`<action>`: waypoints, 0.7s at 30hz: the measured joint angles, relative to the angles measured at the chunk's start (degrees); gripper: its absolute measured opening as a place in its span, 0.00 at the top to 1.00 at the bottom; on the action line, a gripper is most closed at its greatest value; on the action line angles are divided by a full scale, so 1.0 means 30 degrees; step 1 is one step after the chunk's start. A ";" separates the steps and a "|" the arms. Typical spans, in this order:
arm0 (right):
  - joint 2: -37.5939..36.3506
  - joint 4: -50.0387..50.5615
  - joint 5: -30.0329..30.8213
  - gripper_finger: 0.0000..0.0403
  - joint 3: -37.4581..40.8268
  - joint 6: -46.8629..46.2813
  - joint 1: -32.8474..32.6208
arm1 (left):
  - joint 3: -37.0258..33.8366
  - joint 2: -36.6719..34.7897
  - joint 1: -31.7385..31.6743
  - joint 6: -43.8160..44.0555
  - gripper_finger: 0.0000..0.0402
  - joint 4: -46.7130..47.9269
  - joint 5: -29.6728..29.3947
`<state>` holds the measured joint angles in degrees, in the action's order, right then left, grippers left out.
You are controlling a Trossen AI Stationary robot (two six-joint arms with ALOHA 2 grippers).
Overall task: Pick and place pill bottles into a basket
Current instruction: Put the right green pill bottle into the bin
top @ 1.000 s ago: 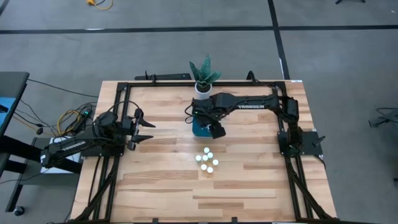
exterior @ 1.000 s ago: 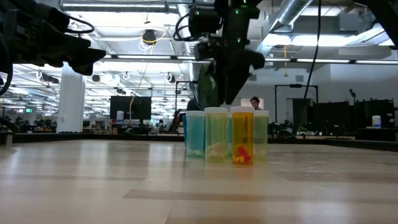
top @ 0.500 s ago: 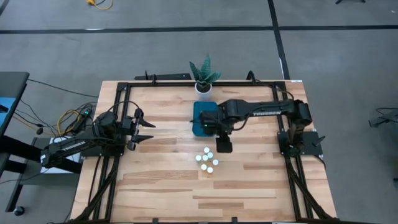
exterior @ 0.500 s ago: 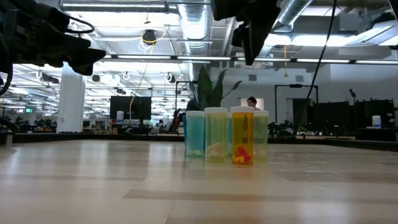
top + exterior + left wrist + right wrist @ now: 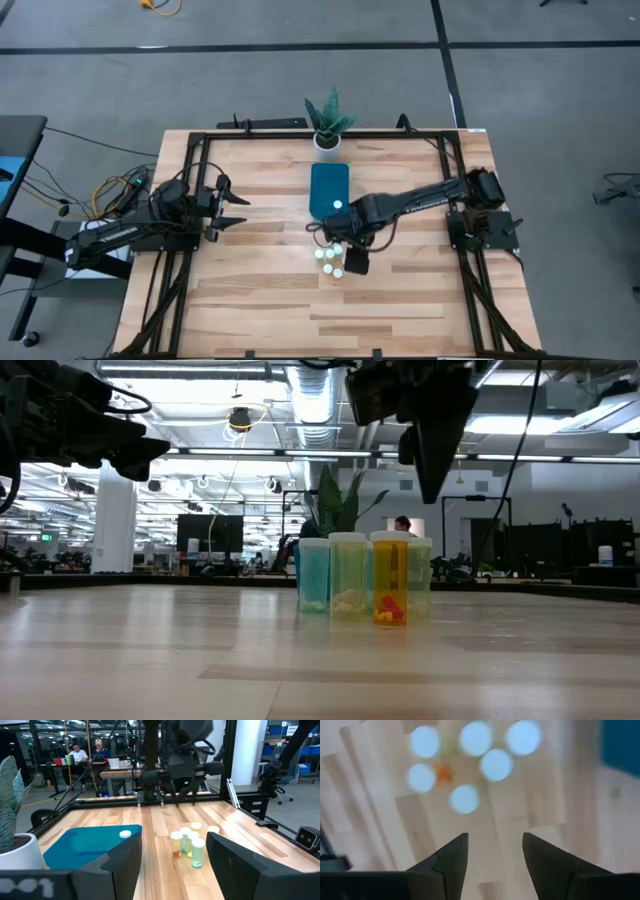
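Six pill bottles point(image 5: 495, 764) cluster mid-table; one more point(image 5: 338, 206) lies in the basket point(image 5: 328, 180). Right gripper point(image 5: 352, 262) hovers over the cluster, fingers point(image 5: 451, 857) apart, empty. Left gripper point(image 5: 237, 210) waits at the table's left side, fingers spread, empty.

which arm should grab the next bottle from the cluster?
Right. Its gripper hangs open directly over the bottles, six caps showing beyond its fingertips in the right wrist view. The left gripper waits open near the table's left edge, well away from the bottles. One bottle already lies in the basket.
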<state>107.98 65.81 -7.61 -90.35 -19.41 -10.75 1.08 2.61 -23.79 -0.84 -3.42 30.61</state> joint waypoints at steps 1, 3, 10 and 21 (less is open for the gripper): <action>0.0000 -0.0020 -0.0009 0.55 0.0000 -0.0110 -0.0220 | 0.0000 0.0003 -0.0003 0.0000 0.47 0.0001 0.0000; 0.0000 -0.0062 0.0003 0.55 0.0000 -0.0192 -0.0672 | -0.0002 0.0000 -0.0001 0.0000 0.47 0.0002 0.0000; 0.0122 -0.0179 0.0084 0.54 0.0000 -0.1079 -0.2123 | -0.0001 0.0001 -0.0001 0.0000 0.47 0.0000 0.0000; 0.1235 -0.0681 0.0788 0.53 -0.0007 -0.5460 -0.2317 | 0.0000 0.0003 0.0001 0.0000 0.47 -0.0007 0.0000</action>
<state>111.69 63.77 -5.25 -90.37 -35.79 -17.70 1.08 2.62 -23.79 -0.84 -3.44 30.61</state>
